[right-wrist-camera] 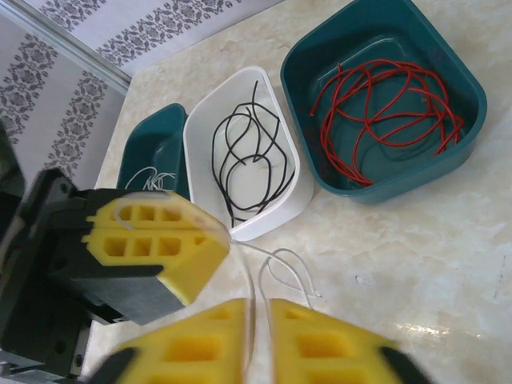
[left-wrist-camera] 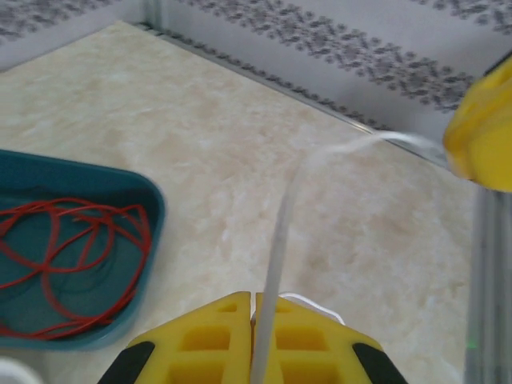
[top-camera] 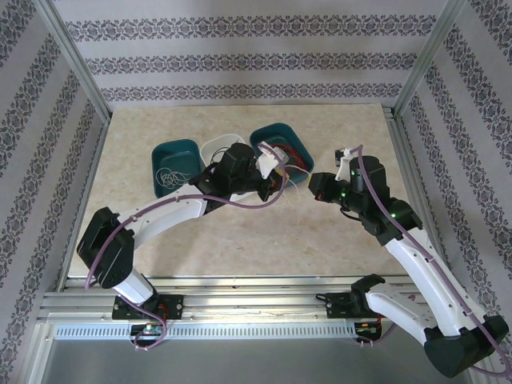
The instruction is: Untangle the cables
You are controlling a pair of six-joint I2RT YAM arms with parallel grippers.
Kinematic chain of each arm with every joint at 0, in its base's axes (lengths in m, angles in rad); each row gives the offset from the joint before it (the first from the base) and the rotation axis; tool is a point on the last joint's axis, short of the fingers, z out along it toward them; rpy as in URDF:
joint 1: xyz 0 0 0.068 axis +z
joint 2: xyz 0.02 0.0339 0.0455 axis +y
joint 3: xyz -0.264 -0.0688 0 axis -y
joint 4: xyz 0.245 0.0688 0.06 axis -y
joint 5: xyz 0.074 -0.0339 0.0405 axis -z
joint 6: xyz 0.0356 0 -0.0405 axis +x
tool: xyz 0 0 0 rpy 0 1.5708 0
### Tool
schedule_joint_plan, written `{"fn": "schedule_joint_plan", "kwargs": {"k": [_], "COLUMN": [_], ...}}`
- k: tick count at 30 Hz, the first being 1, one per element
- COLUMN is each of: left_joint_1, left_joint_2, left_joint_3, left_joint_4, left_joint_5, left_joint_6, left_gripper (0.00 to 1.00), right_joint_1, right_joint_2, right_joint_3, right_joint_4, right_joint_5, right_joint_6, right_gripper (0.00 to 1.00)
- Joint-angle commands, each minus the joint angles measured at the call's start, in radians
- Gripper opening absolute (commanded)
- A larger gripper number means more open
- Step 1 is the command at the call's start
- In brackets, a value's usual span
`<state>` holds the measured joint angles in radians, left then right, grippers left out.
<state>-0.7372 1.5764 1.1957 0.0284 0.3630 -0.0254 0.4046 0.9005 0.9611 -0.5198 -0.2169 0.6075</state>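
Pinched the whitish cable [left-wrist-camera: 280, 232] in the tight-shut left gripper [left-wrist-camera: 254, 308]. Stretched it lengthwise away to the right gripper [right-wrist-camera: 260, 316], just beside; jaws there barely parted around the strand, grip impossible to tell. Farther back, found black cable [right-wrist-camera: 248, 160] in white tray [right-wrist-camera: 204, 112], red cable [right-wrist-camera: 384, 112] in teal tray [right-wrist-camera: 384, 192], whitish loops [right-wrist-camera: 156, 182] in second teal tray [right-wrist-camera: 152, 144].

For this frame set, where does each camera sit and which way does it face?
Top external: above and behind, looking down on the table; the left arm and right arm show.
Left wrist: behind the left gripper, facing across the table to the wall.
Right wrist: above the right gripper, looking down at the white bin.
Shared: both wrist views show the whitish cable and the red cable.
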Motion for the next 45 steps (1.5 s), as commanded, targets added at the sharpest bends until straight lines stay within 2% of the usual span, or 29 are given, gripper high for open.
{"fn": "schedule_joint_plan", "kwargs": {"k": [1, 3, 5, 12, 21, 35, 45], "left_joint_1": [0.026, 0.072, 0.123, 0.324, 0.495, 0.631, 0.650], "left_joint_2": [-0.084, -0.114, -0.149, -0.252, -0.185, -0.046, 0.074], "left_joint_3": [0.050, 0.062, 0.062, 0.089, 0.134, 0.058, 0.011], "left_joint_4": [-0.127, -0.192, -0.233, -0.332, -0.348, -0.299, -0.308], "left_joint_5": [-0.174, -0.220, -0.252, -0.314, -0.372, -0.402, -0.409], "left_joint_6": [-0.002, -0.035, -0.057, -0.079, -0.036, -0.161, -0.238], "left_gripper": [0.00, 0.00, 0.00, 0.00, 0.00, 0.00, 0.00], "right_joint_1": [0.020, 0.025, 0.031, 0.067, 0.100, 0.114, 0.126], "right_joint_2": [0.011, 0.025, 0.045, 0.184, 0.411, 0.735, 0.964], "right_joint_3": [0.043, 0.052, 0.064, 0.134, 0.268, 0.494, 0.668], "right_joint_4": [0.015, 0.011, 0.004, -0.036, -0.065, -0.145, -0.198], "right_joint_5": [0.028, 0.048, 0.065, 0.150, 0.227, 0.306, 0.304], "right_joint_6": [-0.051, -0.075, -0.096, -0.168, -0.205, -0.279, -0.278], "right_gripper": [0.34, 0.43, 0.45, 0.46, 0.44, 0.44, 0.44]}}
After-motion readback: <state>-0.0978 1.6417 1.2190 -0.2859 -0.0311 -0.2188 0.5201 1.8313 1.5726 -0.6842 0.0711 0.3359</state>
